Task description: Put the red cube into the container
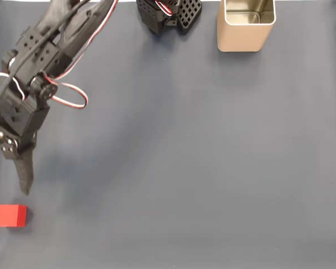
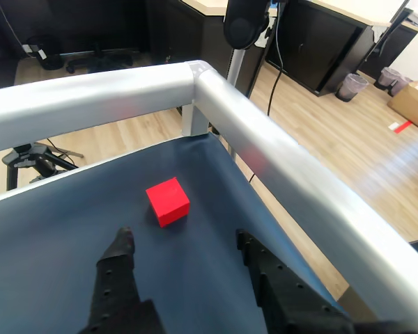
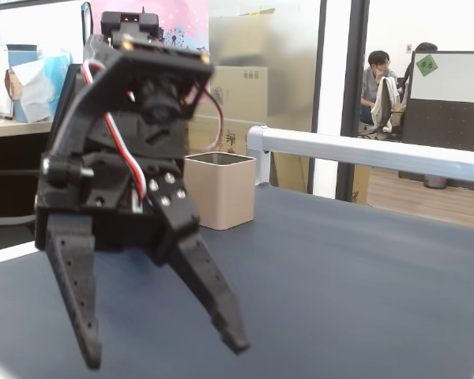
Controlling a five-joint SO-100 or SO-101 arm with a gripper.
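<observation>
The red cube [image 1: 11, 216] lies on the dark blue table near the front left corner in a fixed view. The wrist view has the red cube [image 2: 168, 201] just ahead of my fingertips, close to the table's corner. My gripper [image 1: 17, 179] hangs open a short way above and behind the cube, holding nothing; its two black fingers spread wide in the wrist view [image 2: 183, 242] and in a fixed view [image 3: 164, 351]. The container [image 1: 246, 25], a pale gold square tin with no lid, stands upright at the far right, far from the gripper. It also stands behind the gripper as the container [image 3: 220, 189].
The arm's black base [image 1: 168, 14] sits at the table's far edge, left of the tin. A silver rail [image 2: 279, 153] runs along the table's edges close to the cube. The blue table surface [image 1: 185, 157] stretches bare between cube and tin. A person [image 3: 377, 75] sits far in the background.
</observation>
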